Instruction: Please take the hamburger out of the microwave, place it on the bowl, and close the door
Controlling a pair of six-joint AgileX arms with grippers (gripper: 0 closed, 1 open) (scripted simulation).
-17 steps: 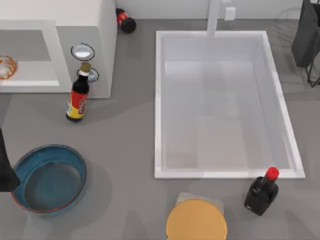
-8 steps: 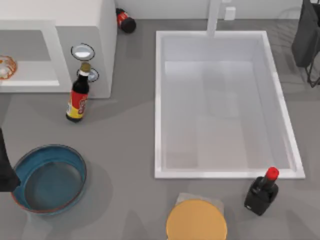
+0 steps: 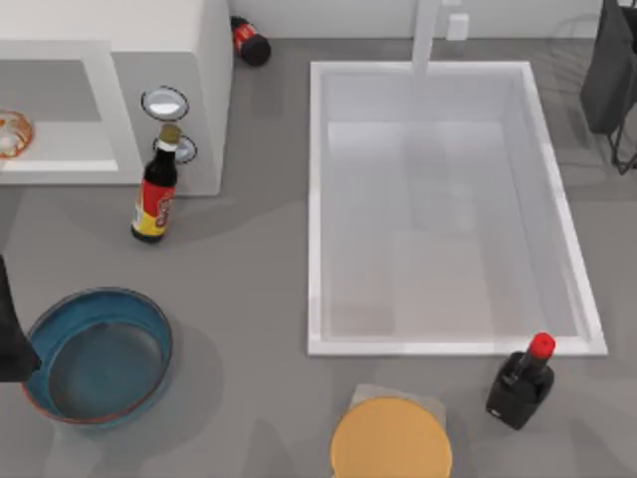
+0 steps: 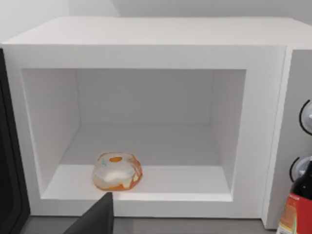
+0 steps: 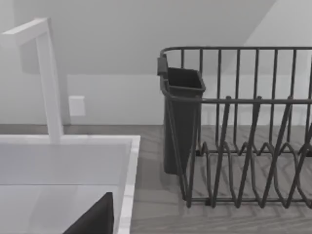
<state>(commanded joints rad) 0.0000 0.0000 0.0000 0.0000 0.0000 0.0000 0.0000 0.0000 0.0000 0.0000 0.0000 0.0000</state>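
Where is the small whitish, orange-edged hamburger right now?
The hamburger sits inside the open white microwave, on the cavity floor near its front edge; in the top view it is at the far left edge.

A simulated kitchen counter: microwave (image 3: 149, 60), sink (image 3: 448, 209), faucet (image 5: 46, 78), dish rack (image 5: 243, 126).

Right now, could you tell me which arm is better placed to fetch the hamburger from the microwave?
Left. Its wrist view looks straight into the open microwave at the hamburger, and the bowl lies on the table's left. The right wrist view faces the dish rack beyond the sink.
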